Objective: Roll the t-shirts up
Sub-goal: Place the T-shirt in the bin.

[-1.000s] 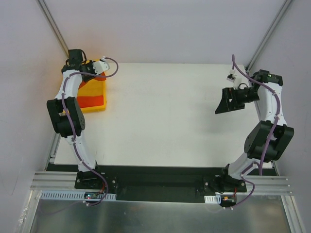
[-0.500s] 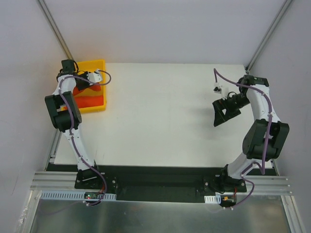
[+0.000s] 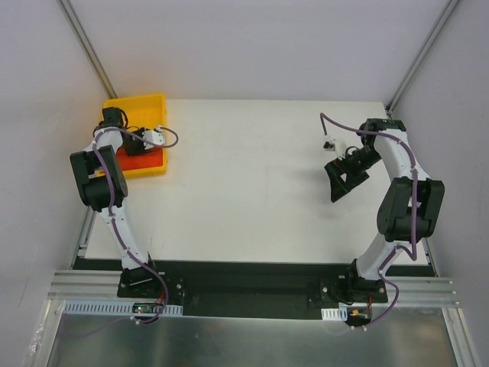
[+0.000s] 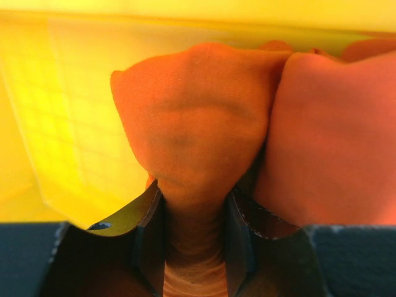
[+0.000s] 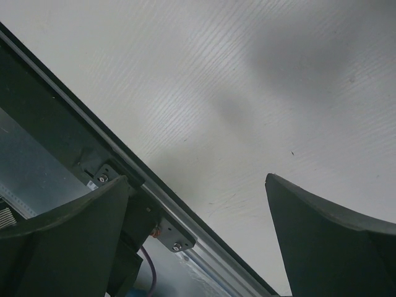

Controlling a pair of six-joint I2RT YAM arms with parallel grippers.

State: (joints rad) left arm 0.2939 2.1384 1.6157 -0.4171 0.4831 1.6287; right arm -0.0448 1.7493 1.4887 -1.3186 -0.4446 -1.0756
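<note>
One white counter [image 3: 252,183] is seen from above. The left pincer [image 4: 193,207] is reached into a yellow tray [image 3: 147,102] at the counter's far left corner. Its jaws are closed on a bunched fold of an orange t-shirt [image 4: 192,124], and the cloth is pinched between them and bulges out beyond the tips. A second orange bundle [image 4: 337,136], probably another t-shirt, is pressed against the first on its right, though where one garment ends cannot be told from so close. The right pincer [image 3: 341,177] is held above the right side of the counter, well apart from the tray, with its jaws spread wide and nothing between them.

The step in hand is judged to be the placing of one shirt into the tray. It would be done well if the fold were lowered straight down and slowly, so that the neighbouring bundle is not dragged along. The shirt should then be let go gently and left in the tray. The thin cloth may slip if it is jerked.
</note>
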